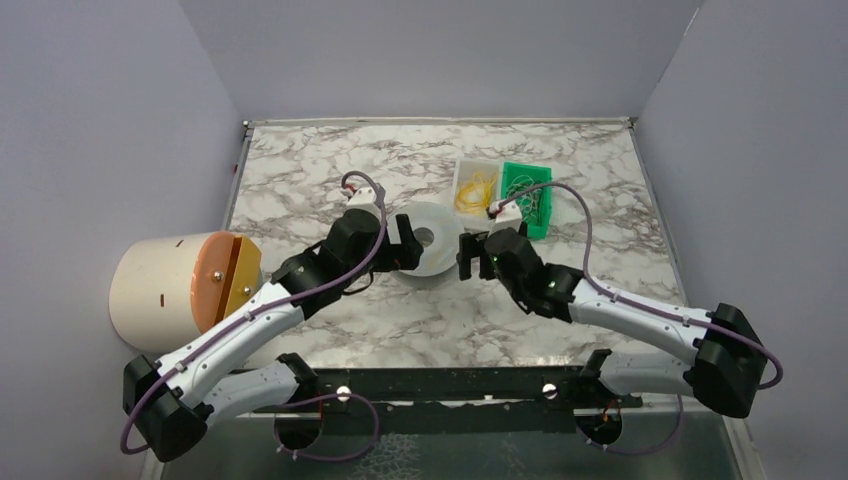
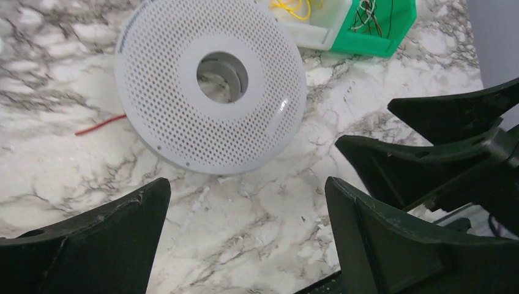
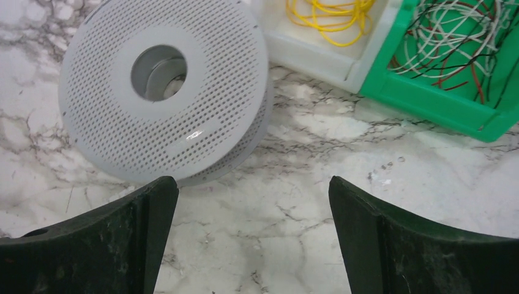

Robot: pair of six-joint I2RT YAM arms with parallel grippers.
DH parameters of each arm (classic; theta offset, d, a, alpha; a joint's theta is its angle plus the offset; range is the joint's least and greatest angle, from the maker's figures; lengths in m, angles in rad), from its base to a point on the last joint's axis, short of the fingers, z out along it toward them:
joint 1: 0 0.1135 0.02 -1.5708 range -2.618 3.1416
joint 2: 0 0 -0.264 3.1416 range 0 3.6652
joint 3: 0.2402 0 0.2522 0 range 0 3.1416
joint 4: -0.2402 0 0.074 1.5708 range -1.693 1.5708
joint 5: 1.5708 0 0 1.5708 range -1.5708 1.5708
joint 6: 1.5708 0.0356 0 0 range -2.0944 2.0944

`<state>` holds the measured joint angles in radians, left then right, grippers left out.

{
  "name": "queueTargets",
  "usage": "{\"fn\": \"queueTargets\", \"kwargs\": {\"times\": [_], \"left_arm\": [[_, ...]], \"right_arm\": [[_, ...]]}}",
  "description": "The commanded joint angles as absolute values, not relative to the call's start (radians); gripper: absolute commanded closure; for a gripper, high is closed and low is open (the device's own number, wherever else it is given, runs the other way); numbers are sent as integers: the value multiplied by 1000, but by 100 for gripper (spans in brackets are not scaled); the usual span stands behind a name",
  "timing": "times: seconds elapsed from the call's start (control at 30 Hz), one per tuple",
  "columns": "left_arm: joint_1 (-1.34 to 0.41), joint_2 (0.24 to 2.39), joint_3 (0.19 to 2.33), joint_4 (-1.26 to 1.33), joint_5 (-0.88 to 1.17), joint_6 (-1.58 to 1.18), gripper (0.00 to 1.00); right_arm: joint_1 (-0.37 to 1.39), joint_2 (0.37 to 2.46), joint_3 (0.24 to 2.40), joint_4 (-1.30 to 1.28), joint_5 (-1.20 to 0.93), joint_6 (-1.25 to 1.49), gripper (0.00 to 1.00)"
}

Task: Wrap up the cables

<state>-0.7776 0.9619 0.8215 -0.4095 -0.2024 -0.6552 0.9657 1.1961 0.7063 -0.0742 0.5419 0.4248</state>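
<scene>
A short end of the thin red wire (image 2: 101,124) sticks out on the marble from the left side of a white perforated spool (image 2: 211,86); the rest of the wire is hidden. The spool lies near the table's middle (image 1: 432,250) and also shows in the right wrist view (image 3: 165,92). My left gripper (image 1: 408,245) is open and empty above the spool's left part, its jaws wide. My right gripper (image 1: 468,255) is open and empty just right of the spool, its jaws over bare marble (image 3: 252,187). Neither gripper touches the spool.
A white bin of yellow wires (image 1: 475,185) and a green bin of mixed thin wires (image 1: 528,195) stand behind the right gripper. A large cream cylinder with an orange face (image 1: 185,285) lies at the left table edge. Grey walls enclose three sides.
</scene>
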Motion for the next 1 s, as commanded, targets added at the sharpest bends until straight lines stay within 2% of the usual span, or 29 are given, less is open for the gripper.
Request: {"fn": "queueTargets", "kwargs": {"times": [0.0, 0.3, 0.47, 0.83, 0.97], "left_arm": [[-720, 1045, 974, -489, -181, -463, 1], [-417, 1171, 1066, -488, 48, -385, 1], [-255, 1162, 1010, -482, 69, -401, 1], [-248, 990, 910, -478, 25, -353, 1], [-249, 958, 885, -478, 87, -317, 1]], "right_arm": [[805, 1152, 801, -236, 321, 396, 1], [390, 1120, 877, -358, -26, 448, 0], [377, 1112, 867, -393, 40, 470, 0], [377, 974, 797, -401, 85, 517, 0], [377, 903, 741, -332, 5, 479, 0]]}}
